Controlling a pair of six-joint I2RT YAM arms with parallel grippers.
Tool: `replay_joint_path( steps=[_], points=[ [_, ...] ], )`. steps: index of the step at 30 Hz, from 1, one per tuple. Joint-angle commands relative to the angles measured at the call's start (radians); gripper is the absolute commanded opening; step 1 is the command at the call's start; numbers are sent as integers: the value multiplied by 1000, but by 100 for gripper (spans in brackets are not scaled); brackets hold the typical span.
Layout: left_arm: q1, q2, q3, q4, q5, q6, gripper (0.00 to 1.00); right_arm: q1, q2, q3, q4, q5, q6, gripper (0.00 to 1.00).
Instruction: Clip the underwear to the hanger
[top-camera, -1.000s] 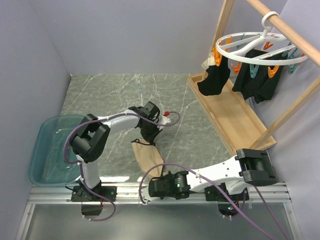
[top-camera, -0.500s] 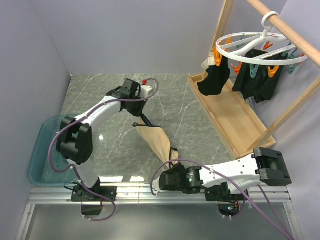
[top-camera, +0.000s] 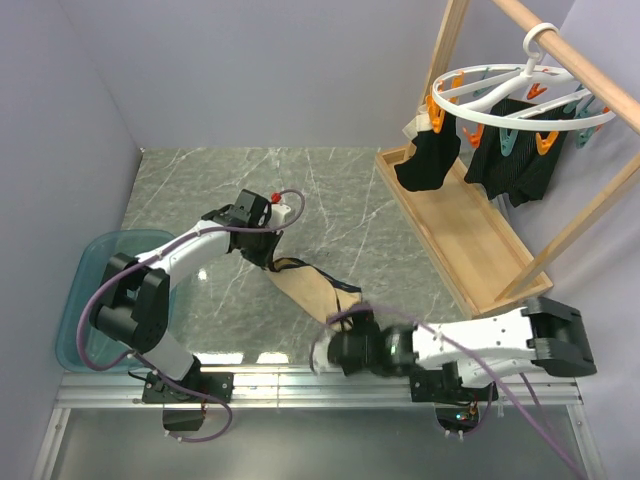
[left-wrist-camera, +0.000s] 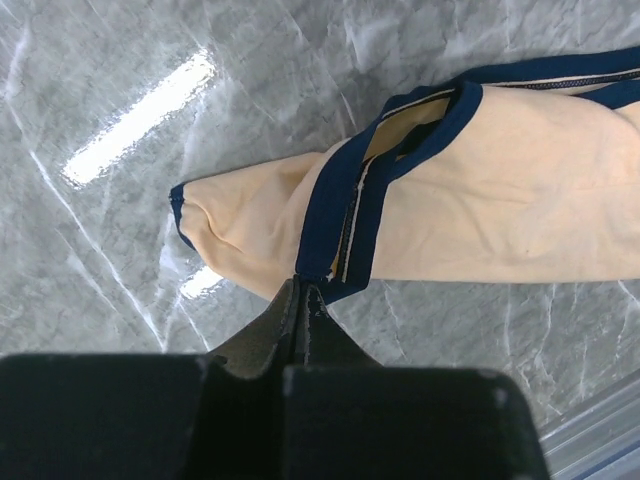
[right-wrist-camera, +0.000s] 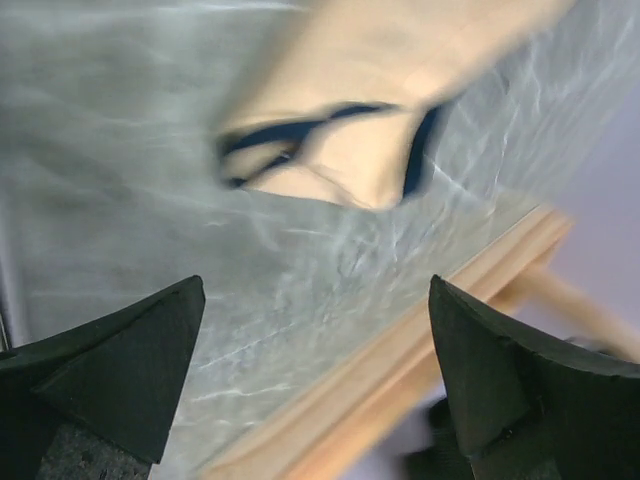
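Observation:
The beige underwear (top-camera: 312, 288) with navy trim lies stretched along the marble table, between the two arms. My left gripper (top-camera: 271, 262) is at its far-left end. In the left wrist view that gripper (left-wrist-camera: 304, 288) is shut on the navy trim, and the underwear (left-wrist-camera: 490, 205) spreads away to the right. My right gripper (top-camera: 343, 340) hovers, blurred, at the near-right end of the fabric. It stands open (right-wrist-camera: 315, 285) with nothing between its fingers, and the underwear (right-wrist-camera: 390, 60) lies ahead of it. The white hanger (top-camera: 520, 100) hangs from the rod at the top right.
Black garments (top-camera: 430, 160) are clipped on the hanger by orange and teal pegs. The wooden frame's base tray (top-camera: 450, 235) runs along the right side and shows close in the right wrist view (right-wrist-camera: 420, 370). A teal basin (top-camera: 100, 300) sits at the left edge.
My right gripper has opened and let go of the underwear. My left gripper has gone up and to the left with its end, and the fabric now lies on the table.

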Motion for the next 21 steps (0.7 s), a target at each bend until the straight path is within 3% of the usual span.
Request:
replay_joint_path(
  steps=[1,2,5,9,12,15,21],
  points=[
    [4,-24,7,40,39,-17,0,-204,-80,205,-44,-223,197,100],
    [4,-15,13,40,43,-21,0,-329,-80,237,-47,-352,226,99],
    [7,28,49,33,59,-21,0,-486,-57,318,-8,-539,323,94],
    [20,71,98,33,76,-24,0,-617,26,417,43,-719,482,83],
    [40,112,141,26,96,-31,0,-699,84,408,104,-843,619,82],
    [62,158,188,17,108,-35,0,-720,132,369,204,-873,732,82],
    [70,209,242,3,136,-34,0,-780,260,377,282,-910,765,82]
  ],
)
